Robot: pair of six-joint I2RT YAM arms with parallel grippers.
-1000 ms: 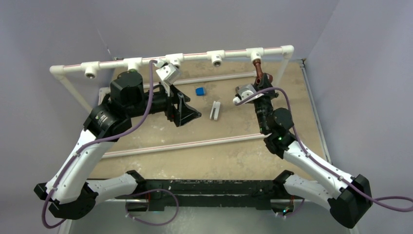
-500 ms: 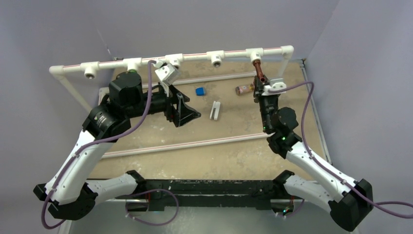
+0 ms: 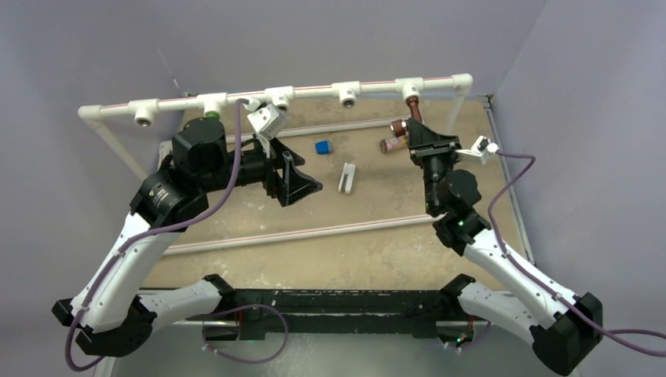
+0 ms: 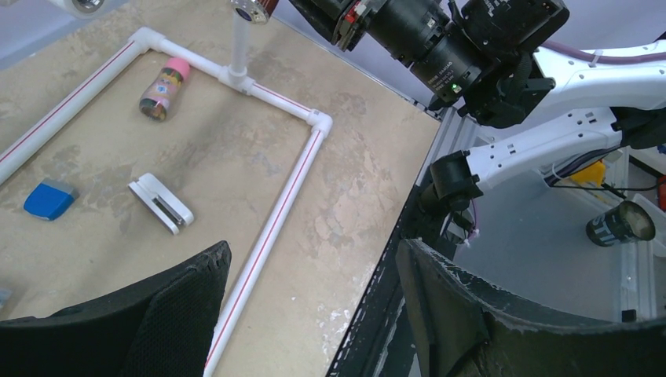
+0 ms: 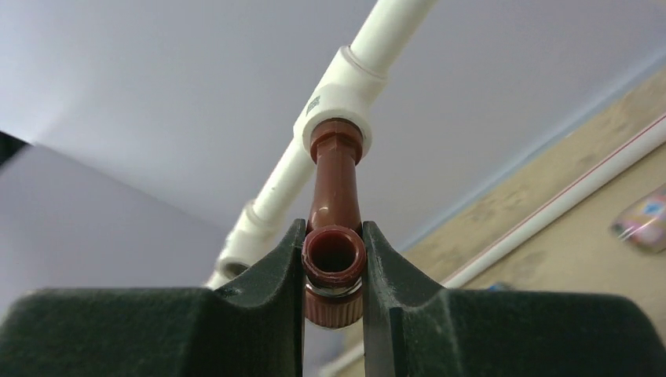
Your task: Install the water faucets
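The right hand clamps the brown faucet, whose stem sits in the tee. It is probably screwing it home; next comes release, then likely a fresh grip for further twisting. The left hand gapes wide, empty.

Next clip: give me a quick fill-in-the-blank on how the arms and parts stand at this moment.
1. The faucet clamped in the right gripper is coloured ___.
2. Its far end sits at the mouth of a white pipe fitting shaped like a ___.
3. The left gripper holds nothing and its jaws are ___.
4. The cylinder lying on the table has a cap coloured ___.
Missing words: reddish-brown; tee; open; pink.
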